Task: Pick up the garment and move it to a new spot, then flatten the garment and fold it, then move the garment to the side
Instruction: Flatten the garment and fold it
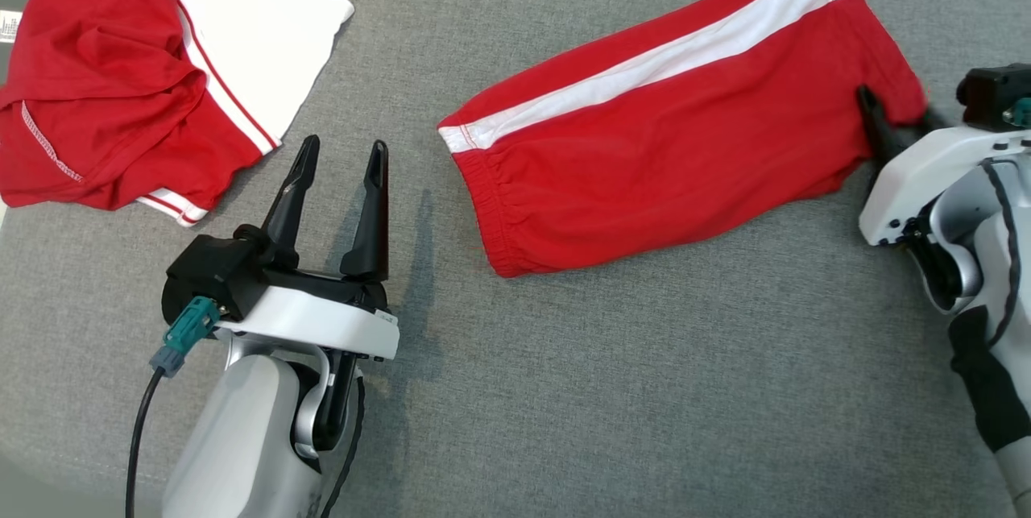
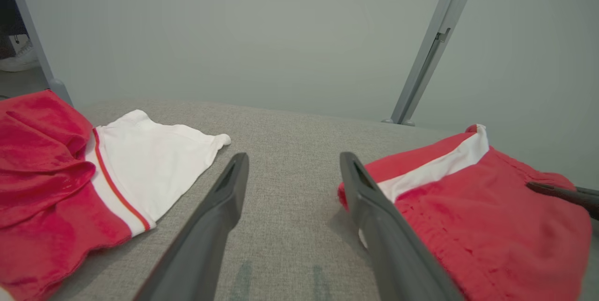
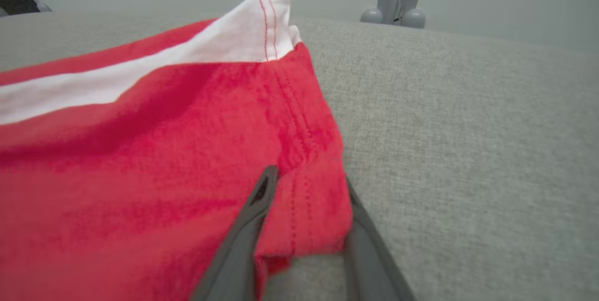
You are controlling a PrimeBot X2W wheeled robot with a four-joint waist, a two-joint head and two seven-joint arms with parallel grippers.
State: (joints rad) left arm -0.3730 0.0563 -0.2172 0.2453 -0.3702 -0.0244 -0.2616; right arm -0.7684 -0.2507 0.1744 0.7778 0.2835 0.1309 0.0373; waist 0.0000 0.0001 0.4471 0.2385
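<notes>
The garment (image 1: pixel 676 147) is a pair of red shorts with a white side stripe, lying folded lengthwise on the grey table at the centre right. It also shows in the left wrist view (image 2: pixel 491 226) and the right wrist view (image 3: pixel 140 151). My right gripper (image 1: pixel 894 111) is at its right hem corner. In its own view the right gripper (image 3: pixel 310 177) straddles the stitched hem, jaws still apart with bunched red cloth between them. My left gripper (image 1: pixel 345 143) stands open over bare table, left of the waistband, holding nothing, and the left gripper (image 2: pixel 294 156) points at the table's far edge.
A second red and white garment (image 1: pixel 121 83) lies crumpled at the table's far left corner, also in the left wrist view (image 2: pixel 70 184). Grey table cloth (image 1: pixel 564 389) stretches across the front. A grey frame post (image 2: pixel 430 53) rises behind the table.
</notes>
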